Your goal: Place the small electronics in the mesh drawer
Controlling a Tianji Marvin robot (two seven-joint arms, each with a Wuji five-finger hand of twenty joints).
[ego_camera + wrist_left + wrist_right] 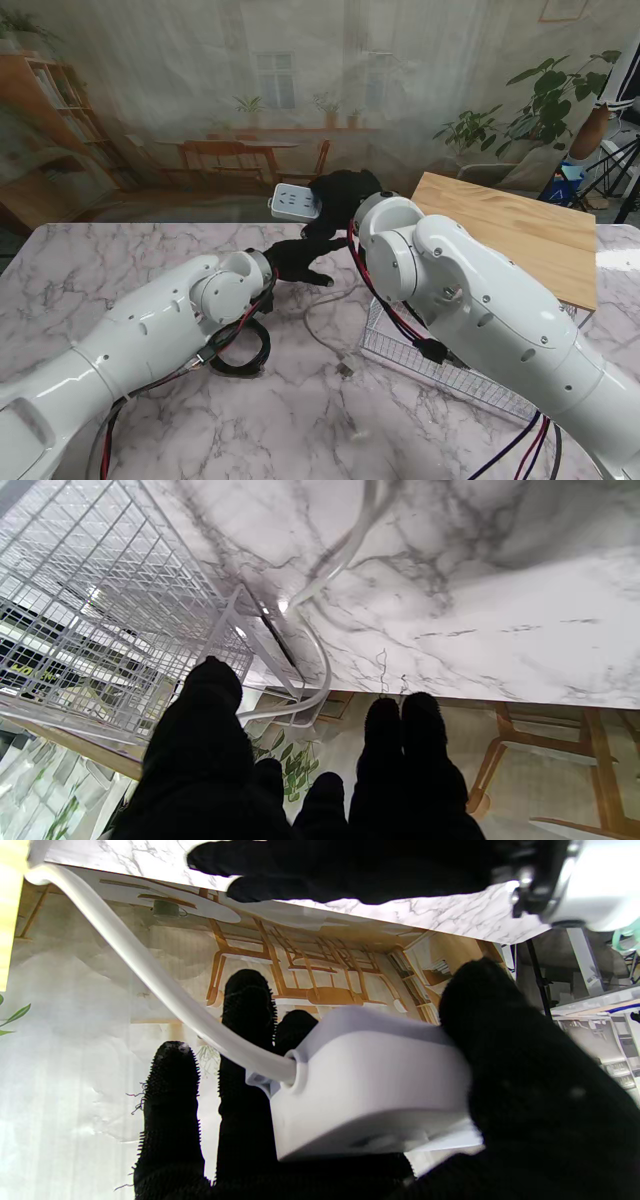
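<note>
My right hand (345,195), in a black glove, is shut on a white power strip (295,203) and holds it raised over the far edge of the marble table. The right wrist view shows the power strip (370,1085) clamped between thumb and fingers (250,1005), its white cord (150,975) trailing away. My left hand (298,262) hovers open over the table nearer to me, its fingers (405,740) spread and holding nothing. The white mesh drawer (450,375) lies to the right, largely hidden under my right arm; its wire wall (115,605) fills part of the left wrist view.
A wooden board (505,230) lies at the far right behind the drawer. The white cord (325,335) snakes over the marble to a plug near the drawer's corner. Black cables (240,355) loop from my left arm.
</note>
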